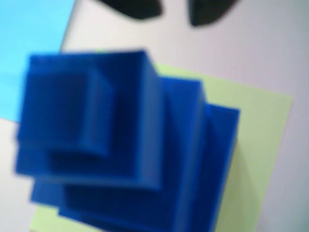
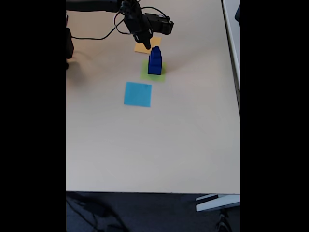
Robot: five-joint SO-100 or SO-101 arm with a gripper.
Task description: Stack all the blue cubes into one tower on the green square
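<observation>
On green square (image 2: pixel 153 72): blue cubes (image 2: pixel 154 62) stacked, offset. My gripper (image 2: pixel 146 44) just above, jaws apart, holding nothing. Risk: clipping top cube w/ fingertip topples tower.

- A robot test set-up in an office or lab-like room, not a home or kitchen
- A wide, plain beige desk (image 2: pixel 154 145) carries flat coloured paper squares laid as markers: a light blue square (image 2: pixel 137 94), a green square (image 2: pixel 161 75) and an orange-yellow square (image 2: pixel 143 48)
- A small black robot arm (image 2: pixel 137 21) with loose black cables (image 2: pixel 96 36) reaches over the far end of the desk in the fixed view
- A stepped tower of blue cubes (image 2: pixel 155 60) stands on the green square, a practice prop
- Dark carpet-like floor (image 2: pixel 145 212) shows below the desk's near edge, with a pale furniture base (image 2: pixel 217 203) beside it
</observation>
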